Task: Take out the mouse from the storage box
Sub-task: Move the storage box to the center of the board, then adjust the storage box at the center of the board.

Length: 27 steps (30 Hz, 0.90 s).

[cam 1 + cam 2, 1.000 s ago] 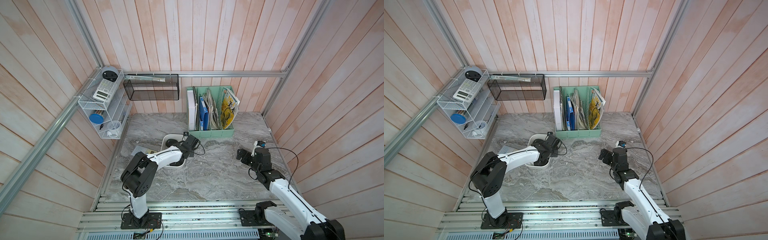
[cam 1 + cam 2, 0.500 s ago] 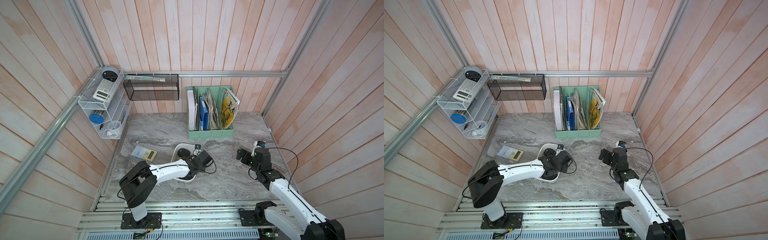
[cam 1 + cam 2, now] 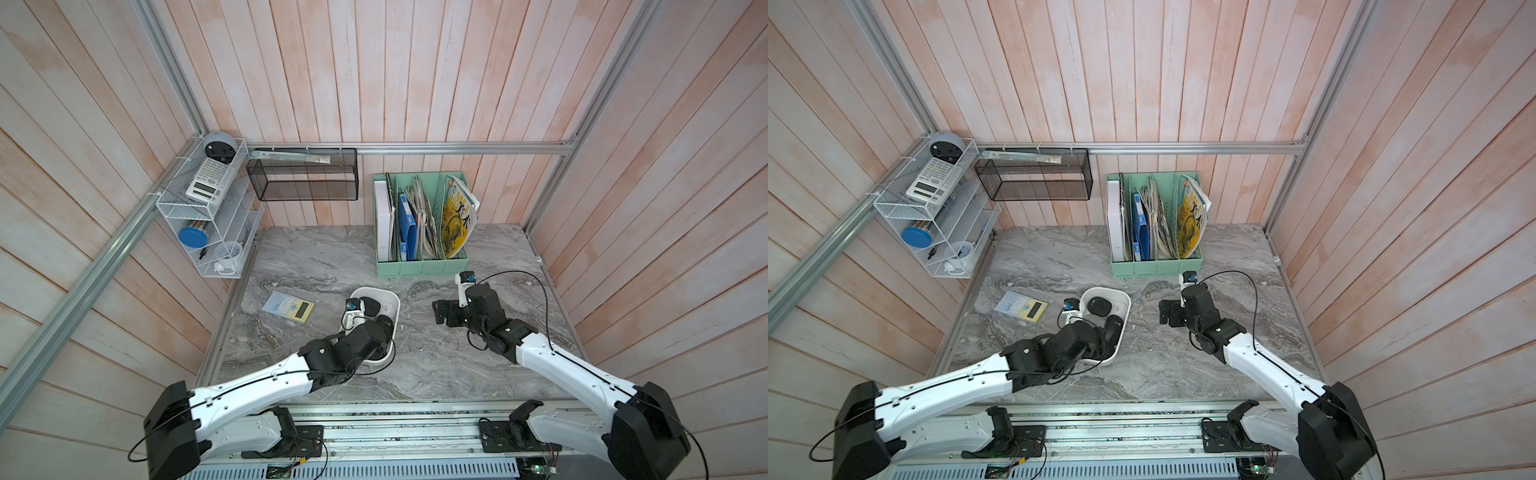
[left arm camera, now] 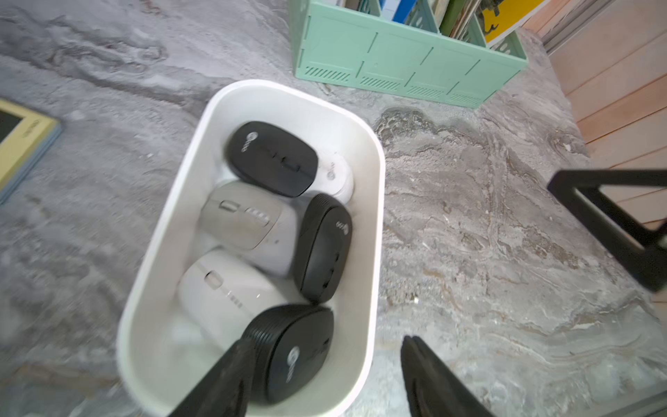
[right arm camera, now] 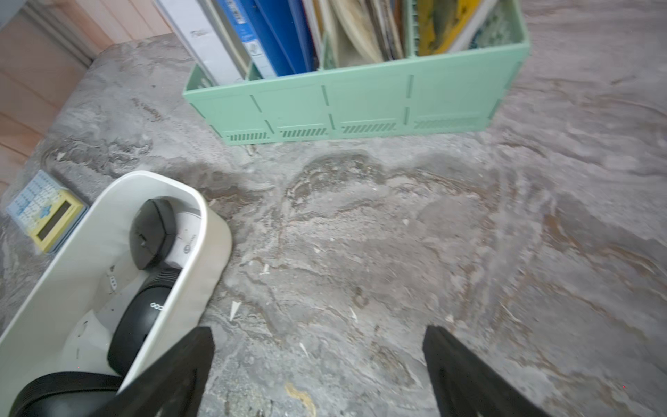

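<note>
On the grey marble tabletop [image 3: 436,249], the left gripper [image 4: 326,341] has its jaws well apart astride the right wall of the storage box [image 4: 377,216] at its near end. It grips nothing. A black mouse [image 4: 299,346] lies between the jaws, inside the box, beside other mice [image 4: 249,216]. The right gripper [image 5: 317,329] hovers wide open over the marble, right of the box.

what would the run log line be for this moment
left gripper: open, fingers astride storage box wall, nothing held | right gripper: open above table | mice: in box, none taken out
</note>
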Motion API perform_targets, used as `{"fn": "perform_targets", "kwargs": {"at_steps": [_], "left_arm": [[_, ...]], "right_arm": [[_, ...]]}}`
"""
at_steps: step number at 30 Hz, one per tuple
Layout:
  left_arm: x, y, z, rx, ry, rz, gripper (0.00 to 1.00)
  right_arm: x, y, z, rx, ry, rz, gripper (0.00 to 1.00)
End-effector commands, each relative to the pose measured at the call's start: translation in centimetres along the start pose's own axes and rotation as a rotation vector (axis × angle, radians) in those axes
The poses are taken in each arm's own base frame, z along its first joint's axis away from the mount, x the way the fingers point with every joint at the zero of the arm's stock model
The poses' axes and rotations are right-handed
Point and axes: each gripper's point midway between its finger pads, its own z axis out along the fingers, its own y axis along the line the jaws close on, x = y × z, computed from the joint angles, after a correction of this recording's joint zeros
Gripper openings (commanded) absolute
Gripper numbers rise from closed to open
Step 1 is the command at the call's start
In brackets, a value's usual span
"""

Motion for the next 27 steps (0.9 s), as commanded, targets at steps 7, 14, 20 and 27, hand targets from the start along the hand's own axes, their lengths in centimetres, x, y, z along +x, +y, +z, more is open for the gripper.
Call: {"fn": "perform_targets", "kwargs": {"at_steps": [7,14,20,27], "left_arm": [[2.6,11.2,-2.2,-0.186,-0.086,-0.242,0.76],[4.3,11.0,0.6,-0.164,-0.014,-0.296,0.75],[4.5,10.0,3.3,-0.158,0.036,-0.305,0.73],[4.7,11.5,5.4,-0.213,0.084,-0.331,0.66]], "right_arm": [[0.7,6.6,5.7,-0.014,0.155,-0.146,0.97],[1.2,7.2,9.9,0.101,0.330,-0.211,0.98],[2.1,7.4,12.0,0.152,0.455,-0.271,0.95],[2.8,3.6,12.0,0.315,0.460,-0.265,0.95]]}}
